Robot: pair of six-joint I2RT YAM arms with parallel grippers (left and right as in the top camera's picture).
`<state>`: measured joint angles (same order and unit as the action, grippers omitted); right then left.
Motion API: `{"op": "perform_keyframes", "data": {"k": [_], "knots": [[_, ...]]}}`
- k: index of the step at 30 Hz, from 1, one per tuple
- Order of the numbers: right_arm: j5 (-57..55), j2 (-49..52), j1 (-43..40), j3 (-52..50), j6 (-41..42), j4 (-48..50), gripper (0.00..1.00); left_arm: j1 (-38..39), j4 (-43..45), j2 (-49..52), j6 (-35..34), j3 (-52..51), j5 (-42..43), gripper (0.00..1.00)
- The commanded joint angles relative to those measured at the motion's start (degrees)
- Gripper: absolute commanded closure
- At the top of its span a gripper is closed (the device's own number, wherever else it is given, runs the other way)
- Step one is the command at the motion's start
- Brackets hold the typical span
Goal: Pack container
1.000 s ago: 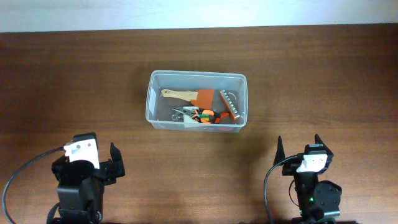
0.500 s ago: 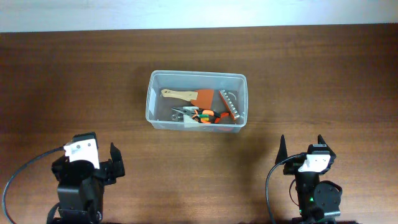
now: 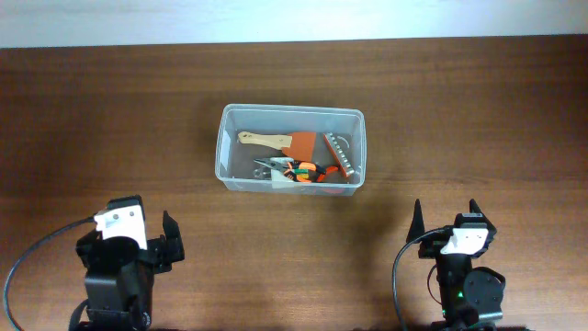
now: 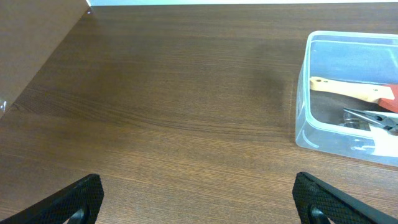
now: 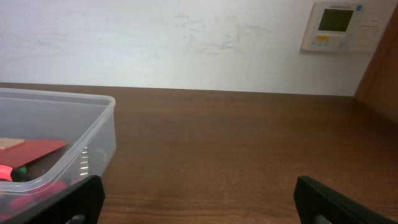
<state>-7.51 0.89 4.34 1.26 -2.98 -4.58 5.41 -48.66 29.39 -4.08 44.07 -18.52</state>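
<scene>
The clear plastic container [image 3: 223, 138] stands on the brown table at the middle. Inside lie a scraper with a wooden handle and red blade [image 3: 280, 142], orange-handled pliers [image 3: 299, 171] and a metal bit holder [image 3: 342, 154]. The container also shows in the left wrist view [image 4: 305, 93] and the right wrist view [image 5: 99, 134]. My left gripper [image 3: 147, 225] is open and empty near the front left edge [image 4: 196, 199]. My right gripper [image 3: 443, 211] is open and empty near the front right edge [image 5: 196, 199]. Both stand well apart from the container.
A white wall with a thermostat panel [image 5: 336, 25] lies beyond the table's far edge. Bare wood surrounds the container on all sides.
The right arm has stayed in place. The left arm and the container have not moved.
</scene>
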Motion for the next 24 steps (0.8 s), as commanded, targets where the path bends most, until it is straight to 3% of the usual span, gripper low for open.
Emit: {"op": "perform_keyframes", "data": {"k": [1, 4, 9, 16, 22, 24], "knots": [[-1.09, -0.68, 0.44, -0.66, 0.72, 0.15, 0.01, 0.07, -0.07, -0.44, 0.72, -0.28, -0.59, 0.01], [-1.09, -0.68, 0.44, -0.66, 0.72, 0.15, 0.01, 0.07, -0.22, -0.44, 0.7, -0.28, -0.33, 0.01], [-1.09, -0.68, 0.44, -0.66, 0.72, 0.15, 0.01, 0.09, -0.39, -5.97, 1.05, -1.09, 14.49, 0.01], [-1.09, -0.68, 0.44, -0.66, 0.72, 0.15, 0.01, 0.09, -0.83, -19.1, 3.02, -9.09, 22.88, 0.01], [-1.09, -0.68, 0.44, -0.66, 0.72, 0.15, 0.01, 0.09, 6.56, -26.64, 19.02, -19.06, 29.33, 0.01], [-1.09, -0.68, 0.44, -0.66, 0.72, 0.15, 0.01, 0.07, 9.64, -27.76, 20.44, -21.46, 29.29, 0.01]]}}
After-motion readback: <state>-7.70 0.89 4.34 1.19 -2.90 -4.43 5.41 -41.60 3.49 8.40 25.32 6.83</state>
